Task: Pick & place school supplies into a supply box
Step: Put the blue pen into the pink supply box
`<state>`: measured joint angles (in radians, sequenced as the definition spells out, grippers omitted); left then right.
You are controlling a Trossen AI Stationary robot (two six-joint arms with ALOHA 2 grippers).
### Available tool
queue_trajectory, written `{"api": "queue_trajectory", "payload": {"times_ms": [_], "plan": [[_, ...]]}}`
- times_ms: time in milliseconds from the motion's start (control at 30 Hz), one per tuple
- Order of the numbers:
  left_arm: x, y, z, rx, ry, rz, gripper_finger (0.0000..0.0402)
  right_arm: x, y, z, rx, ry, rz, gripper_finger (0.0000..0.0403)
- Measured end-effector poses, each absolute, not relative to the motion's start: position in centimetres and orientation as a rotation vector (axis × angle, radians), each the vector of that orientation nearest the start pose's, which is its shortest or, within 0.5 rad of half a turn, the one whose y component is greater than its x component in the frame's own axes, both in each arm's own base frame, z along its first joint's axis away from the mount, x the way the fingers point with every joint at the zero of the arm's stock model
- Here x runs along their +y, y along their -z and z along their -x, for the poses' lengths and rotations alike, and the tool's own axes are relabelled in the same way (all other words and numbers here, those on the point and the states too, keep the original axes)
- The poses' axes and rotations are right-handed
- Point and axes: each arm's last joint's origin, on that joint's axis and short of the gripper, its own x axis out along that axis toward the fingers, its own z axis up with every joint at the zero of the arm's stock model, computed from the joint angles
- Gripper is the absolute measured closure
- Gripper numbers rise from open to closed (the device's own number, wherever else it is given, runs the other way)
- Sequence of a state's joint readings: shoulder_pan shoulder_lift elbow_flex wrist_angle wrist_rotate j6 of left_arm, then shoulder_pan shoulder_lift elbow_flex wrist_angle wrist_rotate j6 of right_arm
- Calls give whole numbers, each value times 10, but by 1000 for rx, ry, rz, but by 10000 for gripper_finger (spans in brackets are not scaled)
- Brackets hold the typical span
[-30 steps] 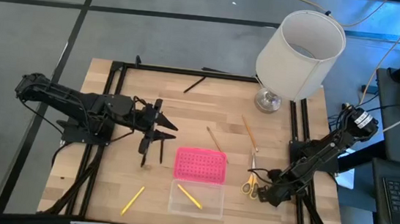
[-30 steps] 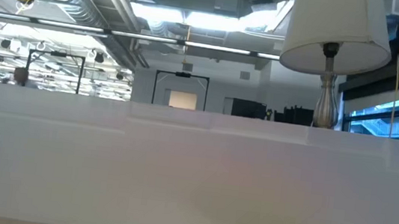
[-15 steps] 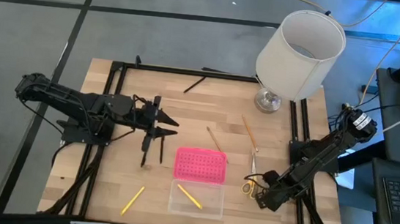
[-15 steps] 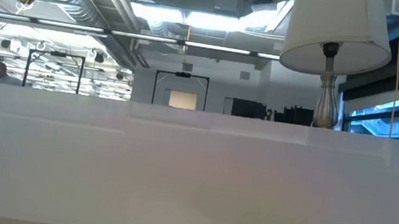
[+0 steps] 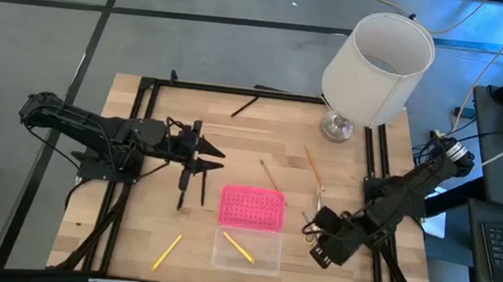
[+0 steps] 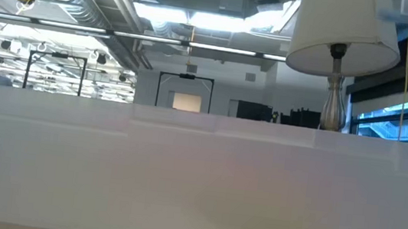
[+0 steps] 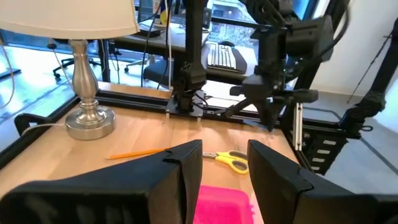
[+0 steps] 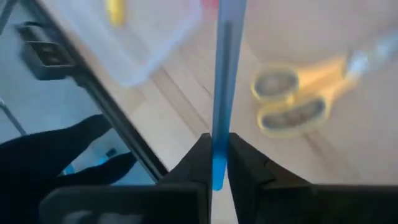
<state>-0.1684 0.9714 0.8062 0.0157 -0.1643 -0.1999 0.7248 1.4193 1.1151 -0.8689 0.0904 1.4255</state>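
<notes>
Beside the supply box's [image 5: 247, 250] right edge, the right end effector [image 8: 215, 163] pinches a blue pen [image 8: 226, 81].

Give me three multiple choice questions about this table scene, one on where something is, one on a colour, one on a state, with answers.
1. Where is the lamp?
A. the table's far right corner
B. inside the box
C. beside the left gripper

2. What colour is the supply box lid?
A. green
B. pink
C. white

3. What is the right gripper doing?
A. hanging open
B. shut on a blue pen
C. holding the scissors

Answers: 1 A, the high view shows it at that corner. 2 B, the dotted lid is bright pink. 3 B, the right wrist view shows the fingers clamped on the blue pen.
</notes>
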Motion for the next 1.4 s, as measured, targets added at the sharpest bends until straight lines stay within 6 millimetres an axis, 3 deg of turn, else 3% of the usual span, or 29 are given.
{"api": "queue_trajectory", "payload": {"times_ms": [167,333,567,700,967,1200,1400], "plan": [[-32,-332,-216,89,-4,185,285,156,-274,-227,1151,171,-618,365],[-32,-336,-216,51,0,192,285,141,-282,-245,1122,43,-589,368],[-32,-335,-216,55,-3,279,286,145,-289,-265,984,-124,-597,369],[-32,-335,-216,55,-3,295,286,155,-278,-282,963,-204,-606,370],[-32,-335,-216,58,0,320,286,183,-259,-331,1117,-205,-462,370],[-32,-334,-216,66,8,321,286,194,-226,-373,1337,-117,-384,369],[-35,-334,-216,80,87,322,285,197,-192,-395,1474,-31,-378,369]]}}
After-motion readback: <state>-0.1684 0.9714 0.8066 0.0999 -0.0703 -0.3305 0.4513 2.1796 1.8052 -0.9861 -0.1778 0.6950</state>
